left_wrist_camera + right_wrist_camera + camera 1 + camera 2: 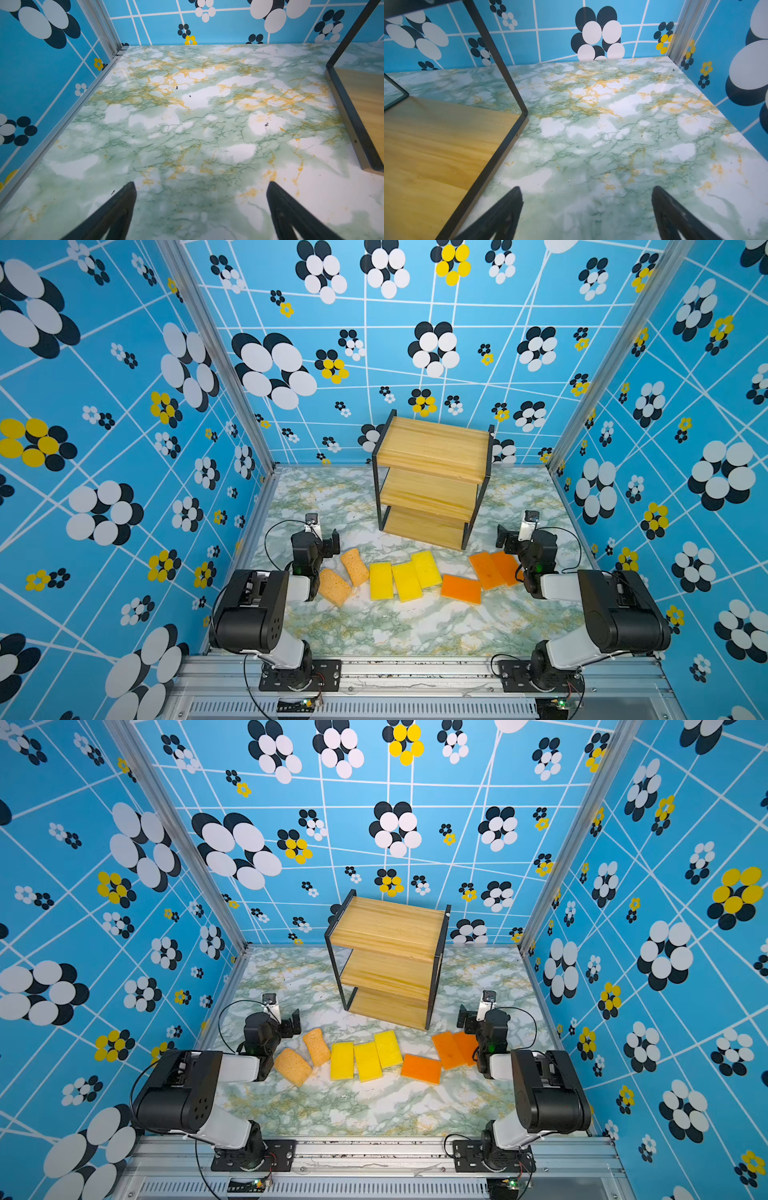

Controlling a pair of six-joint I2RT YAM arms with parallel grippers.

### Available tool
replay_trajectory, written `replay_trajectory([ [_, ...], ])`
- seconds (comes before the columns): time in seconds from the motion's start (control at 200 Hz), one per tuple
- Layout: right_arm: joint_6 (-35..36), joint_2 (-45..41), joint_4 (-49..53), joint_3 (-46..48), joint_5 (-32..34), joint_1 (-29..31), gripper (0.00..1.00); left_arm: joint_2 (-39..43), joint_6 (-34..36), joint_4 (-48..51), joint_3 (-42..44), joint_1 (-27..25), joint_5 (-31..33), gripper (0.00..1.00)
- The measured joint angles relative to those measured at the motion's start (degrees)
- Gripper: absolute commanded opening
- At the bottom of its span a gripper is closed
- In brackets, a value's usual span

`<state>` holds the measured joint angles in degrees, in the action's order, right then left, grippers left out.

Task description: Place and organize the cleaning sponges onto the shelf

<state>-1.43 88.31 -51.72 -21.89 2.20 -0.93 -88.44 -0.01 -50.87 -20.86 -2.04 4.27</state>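
Note:
The cleaning sponges lie in a row on the marble table in both top views: two tan [334,587] [355,566], three yellow [406,581] and three orange [461,589]. Behind them stands the shelf [432,481] [386,961], all three wooden boards bare. My left gripper [320,541] [200,185] hovers open behind the tan sponges, nothing between its fingers. At the row's right end, over the orange sponges' far edge, my right gripper [517,541] [586,188] is open and empty too. No sponge shows in either wrist view, only the shelf's bottom board [369,99] [436,145].
Blue patterned walls with metal corner posts [216,352] close in the table on three sides. Bare marble [415,630] stretches between the sponge row and the front rail [415,672]. The shelf stands slightly turned, near the back wall.

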Motion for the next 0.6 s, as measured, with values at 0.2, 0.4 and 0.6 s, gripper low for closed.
replay_trajectory([
  [0.2,0.00,0.00,0.00,0.00,0.00,0.00,0.99,0.00,0.00,0.00,0.00,0.00,0.00,0.99],
  [0.4,-0.02,0.00,0.00,0.00,0.00,0.00,0.99,0.00,0.00,0.00,0.00,0.00,0.00,0.99],
  [0.6,0.00,0.00,0.00,0.00,0.02,0.04,0.99,0.07,0.00,0.09,-0.04,-0.24,0.76,0.99],
])
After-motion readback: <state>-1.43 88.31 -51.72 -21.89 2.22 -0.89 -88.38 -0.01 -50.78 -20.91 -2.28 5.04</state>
